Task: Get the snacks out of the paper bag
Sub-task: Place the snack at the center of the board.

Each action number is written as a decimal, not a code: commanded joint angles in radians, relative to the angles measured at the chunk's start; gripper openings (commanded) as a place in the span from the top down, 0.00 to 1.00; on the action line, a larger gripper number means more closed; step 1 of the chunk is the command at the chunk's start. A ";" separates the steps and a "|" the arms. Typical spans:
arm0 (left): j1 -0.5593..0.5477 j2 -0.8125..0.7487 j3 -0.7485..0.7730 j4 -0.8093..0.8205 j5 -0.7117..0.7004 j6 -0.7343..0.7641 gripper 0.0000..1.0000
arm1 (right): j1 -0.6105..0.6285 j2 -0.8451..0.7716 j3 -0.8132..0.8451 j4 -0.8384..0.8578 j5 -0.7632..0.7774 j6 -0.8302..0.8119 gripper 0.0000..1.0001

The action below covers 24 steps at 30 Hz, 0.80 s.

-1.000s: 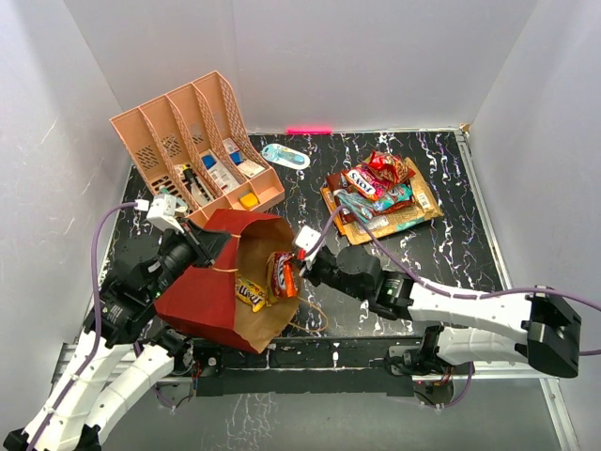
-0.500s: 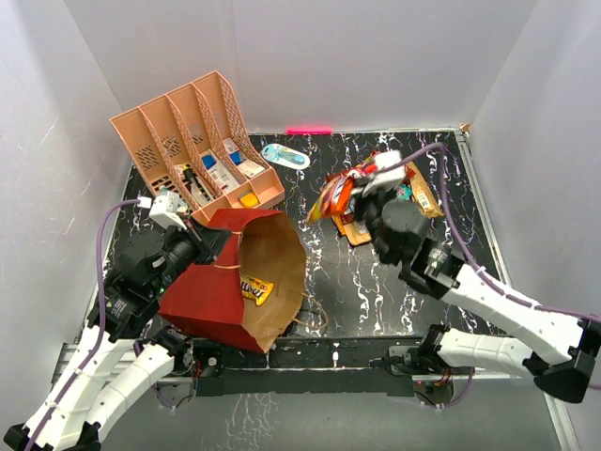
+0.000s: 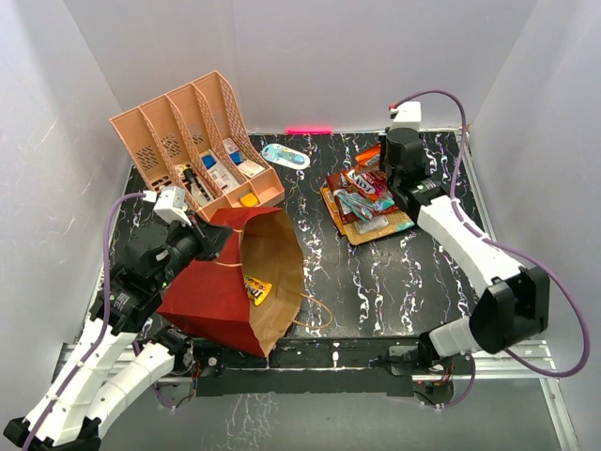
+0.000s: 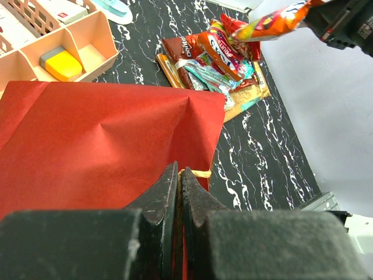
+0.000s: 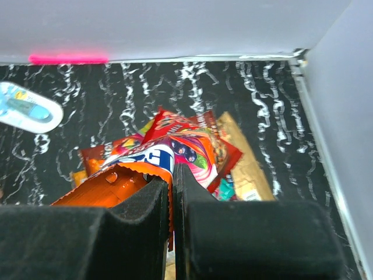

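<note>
Jaws clamped: right gripper (image 5: 172, 182) on orange snack (image 5: 113, 188) (label illegible), left gripper (image 4: 179, 185) on bag (image 4: 87, 134).

Red paper bag (image 3: 202, 296) lies on its side, mouth gaping, one yellow packet (image 3: 258, 289) inside. Other snacks (image 3: 364, 203) are piled far right, orange packet (image 4: 273, 22) held above them.

- Peach slotted organizer (image 3: 178, 132) stands at the far left of the black marbled tabletop (image 3: 404, 272), small boxes inside.
- Light-blue oval object (image 3: 285, 156) lies just beside it.
- Pink strip (image 3: 309, 130) runs along the far edge.
</note>
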 commanded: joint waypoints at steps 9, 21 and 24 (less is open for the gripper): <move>0.002 -0.010 0.014 -0.003 -0.022 0.039 1.00 | -0.003 0.038 0.114 0.148 -0.211 0.011 0.92; 0.001 -0.026 0.017 -0.009 -0.025 0.031 1.00 | -0.123 0.214 0.188 0.239 -0.270 -0.003 0.92; 0.001 -0.036 0.016 -0.019 -0.026 0.030 1.00 | -0.130 0.195 0.040 0.279 -0.233 -0.001 0.92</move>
